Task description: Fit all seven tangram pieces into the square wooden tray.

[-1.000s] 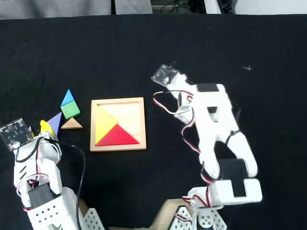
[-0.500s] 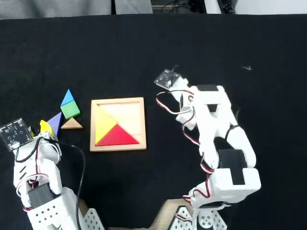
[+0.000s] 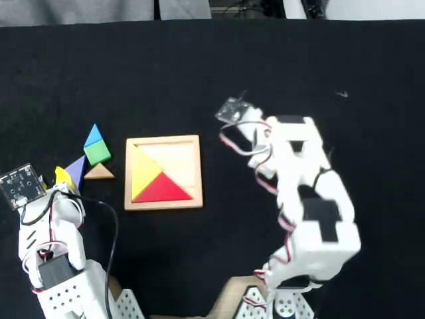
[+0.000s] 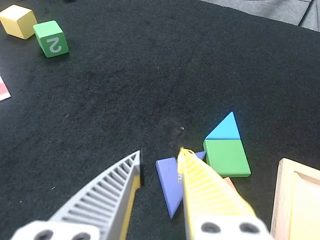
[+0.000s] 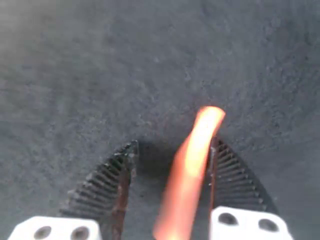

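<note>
On the black cloth-covered table (image 3: 332, 66) lies the square wooden tray (image 3: 163, 139), with a large yellow triangle (image 3: 141, 169) along its left side and a large red triangle (image 3: 164, 189) along its near edge, the two meeting at a shared slanted edge; the rest of the tray floor is bare wood. Left of the tray sits a loose cluster: a light-blue triangle (image 3: 94, 135) touching the far side of a green square (image 3: 97, 152), a small tan triangle (image 3: 99, 172) just beside the tray, and a purple triangle (image 3: 78, 169) next to it. The left gripper (image 4: 159, 152) hangs over this cluster with its grey and yellow fingers slightly apart and nothing between them, the yellow fingertip (image 4: 182, 156) above the purple triangle. The right gripper (image 5: 173, 146) is over bare cloth to the right of the tray, jaws parted, with a thin orange piece (image 5: 192, 165) standing on edge between them, against one finger and clear of the other; whether it is lifted cannot be told. Far off on the cloth sit a yellow cube (image 4: 18, 21) and a green cube (image 4: 51, 44).
</note>
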Motion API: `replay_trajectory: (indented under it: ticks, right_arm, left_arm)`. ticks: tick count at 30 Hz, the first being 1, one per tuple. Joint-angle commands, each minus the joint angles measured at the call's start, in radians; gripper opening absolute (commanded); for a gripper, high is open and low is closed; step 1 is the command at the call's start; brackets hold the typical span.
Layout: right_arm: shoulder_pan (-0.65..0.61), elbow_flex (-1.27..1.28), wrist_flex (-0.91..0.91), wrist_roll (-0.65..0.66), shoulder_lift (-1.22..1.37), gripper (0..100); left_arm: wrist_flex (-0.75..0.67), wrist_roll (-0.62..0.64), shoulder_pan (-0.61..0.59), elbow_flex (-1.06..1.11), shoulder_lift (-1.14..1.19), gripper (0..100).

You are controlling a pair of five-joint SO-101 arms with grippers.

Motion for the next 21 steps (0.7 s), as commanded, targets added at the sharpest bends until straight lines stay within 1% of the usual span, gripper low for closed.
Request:
replay_trajectory:
  ticks: [1,6,16,21]
  right_arm:
    - [0.051,-0.05,0.002,0.011,0.019,21.5]
    - [0.083,-0.07,-0.005,0.012,0.024,21.5]
    - [0.101,-0.165,0.002,0.009,0.012,21.5]
    - [0.144,-0.197,0.009,0.009,0.004,21.5]
  left_arm:
    - [-0.009,0.006,0.013,0.021,-0.008,13]
    - [-0.009,0.006,0.015,0.021,-0.008,13]
    - [-0.009,0.006,0.015,0.021,-0.008,13]
    - [-0.011,0.006,0.019,0.021,-0.008,13]
